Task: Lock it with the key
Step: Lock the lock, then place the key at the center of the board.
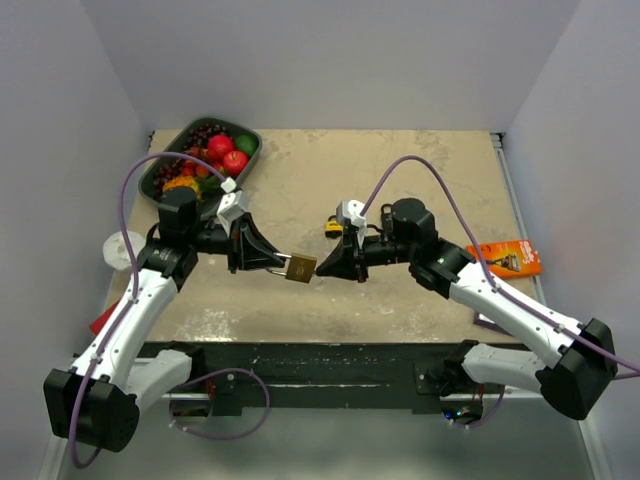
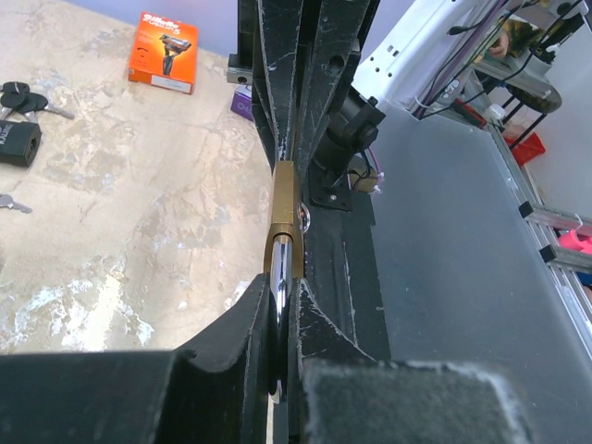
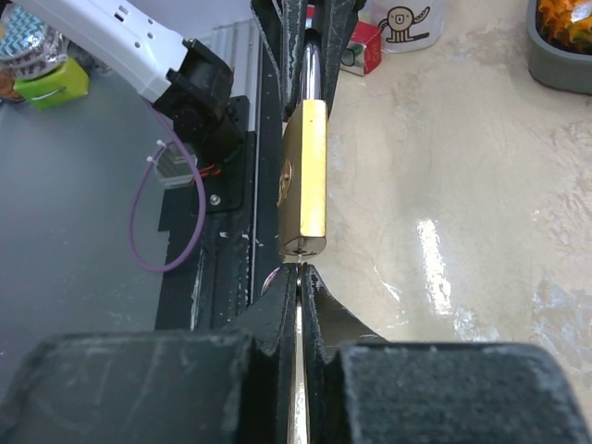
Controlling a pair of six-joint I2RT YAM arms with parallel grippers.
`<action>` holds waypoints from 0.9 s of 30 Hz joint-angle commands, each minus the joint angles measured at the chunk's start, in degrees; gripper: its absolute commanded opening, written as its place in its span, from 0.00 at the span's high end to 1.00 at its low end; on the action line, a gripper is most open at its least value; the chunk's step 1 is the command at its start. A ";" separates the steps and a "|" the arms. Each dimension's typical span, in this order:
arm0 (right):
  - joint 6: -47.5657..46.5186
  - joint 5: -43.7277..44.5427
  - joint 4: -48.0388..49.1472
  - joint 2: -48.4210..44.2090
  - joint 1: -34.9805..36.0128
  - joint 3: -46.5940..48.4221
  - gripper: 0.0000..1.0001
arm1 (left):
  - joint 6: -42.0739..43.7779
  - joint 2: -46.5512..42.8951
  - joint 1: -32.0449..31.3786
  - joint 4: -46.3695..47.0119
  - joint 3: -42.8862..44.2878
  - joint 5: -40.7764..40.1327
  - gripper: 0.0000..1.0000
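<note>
A brass padlock hangs in the air between the two arms, above the table's near middle. My left gripper is shut on its steel shackle, and the brass body sticks out past the fingertips. My right gripper comes from the opposite side and is shut on a thin silver key. The key's tip sits at the keyhole in the bottom of the padlock. How deep the key goes in is hidden.
A dark tray of fruit stands at the back left. A second black padlock with keys lies mid-table behind the grippers. An orange razor package lies at the right edge. A white cup and red box sit left.
</note>
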 commanded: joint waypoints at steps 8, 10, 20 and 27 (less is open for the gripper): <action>-0.19 2.00 -3.42 -2.04 -1.59 0.94 1.00 | 3.93 0.24 3.24 0.17 4.04 3.06 1.00; 1.55 2.27 -4.30 -2.56 -2.38 0.24 1.00 | 6.12 0.68 4.73 -1.50 5.09 3.85 1.00; 7.71 10.15 1.39 -0.73 -8.80 -5.03 1.00 | 18.00 5.60 12.64 -12.85 9.75 5.35 1.00; 20.79 23.95 14.40 15.79 -7.57 -1.96 1.00 | 8.43 3.85 14.40 -0.47 5.89 -5.09 1.00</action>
